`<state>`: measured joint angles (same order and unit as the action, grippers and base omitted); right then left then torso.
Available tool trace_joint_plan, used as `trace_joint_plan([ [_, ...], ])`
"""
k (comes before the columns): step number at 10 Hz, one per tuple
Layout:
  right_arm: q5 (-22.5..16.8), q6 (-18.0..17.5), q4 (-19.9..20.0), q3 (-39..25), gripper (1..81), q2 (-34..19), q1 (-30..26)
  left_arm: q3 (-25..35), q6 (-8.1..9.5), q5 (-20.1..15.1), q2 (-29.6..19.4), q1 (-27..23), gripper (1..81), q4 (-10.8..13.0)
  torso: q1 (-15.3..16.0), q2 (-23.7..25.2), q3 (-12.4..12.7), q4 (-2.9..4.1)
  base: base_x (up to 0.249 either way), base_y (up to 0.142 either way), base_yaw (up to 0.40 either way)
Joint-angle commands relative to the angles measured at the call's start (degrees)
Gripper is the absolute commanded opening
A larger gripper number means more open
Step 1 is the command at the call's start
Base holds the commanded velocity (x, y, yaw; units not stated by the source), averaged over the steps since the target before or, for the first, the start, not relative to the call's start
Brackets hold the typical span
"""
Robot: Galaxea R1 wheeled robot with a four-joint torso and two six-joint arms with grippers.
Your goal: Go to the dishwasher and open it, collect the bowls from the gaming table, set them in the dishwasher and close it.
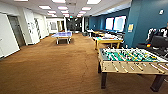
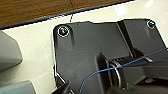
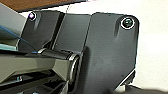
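Brown carpet runs thru an open office w/ teal walls, one foosball table, one blue ping-pong table; claw states: can't tell.

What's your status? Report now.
Grippers: cannot tell. Yellow-rimmed gaming table ahead right, past the foosball table. Bowls not made out. Carpet ahead open.

A foosball table stands near on the brown carpet, a blue ping-pong table far down the hall, and teal walls alongside.
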<state>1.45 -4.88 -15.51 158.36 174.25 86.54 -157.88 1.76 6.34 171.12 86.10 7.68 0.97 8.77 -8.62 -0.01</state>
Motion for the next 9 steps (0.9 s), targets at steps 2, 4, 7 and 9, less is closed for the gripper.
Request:
trace_joint_plan([
  [2,-2.9,0.1,-0.2,0.0,81.1,-0.1,-2.9,-0.1,0.35,-2.5,-0.4,-3.0,81.1,-0.2,0.0,0.0,0.0,0.00,0.000,0.000,0.000],
  [4,-2.9,0.0,-0.1,-0.2,81.1,0.3,-2.4,-0.1,0.27,-2.3,-0.2,-3.0,81.1,-0.1,0.0,0.0,0.0,0.00,0.000,0.000,0.000],
  [7,-2.9,0.0,-0.1,0.0,81.1,1.2,-1.9,-0.1,-0.09,-2.4,0.3,-3.0,81.1,-0.1,0.0,0.0,0.0,0.00,0.000,0.000,0.000],
  [9,-2.9,0.0,-0.1,0.2,81.1,1.4,-1.0,-0.1,0.09,-2.5,1.0,-3.0,81.1,-0.2,0.0,0.0,0.0,0.00,0.000,0.000,0.000],
])
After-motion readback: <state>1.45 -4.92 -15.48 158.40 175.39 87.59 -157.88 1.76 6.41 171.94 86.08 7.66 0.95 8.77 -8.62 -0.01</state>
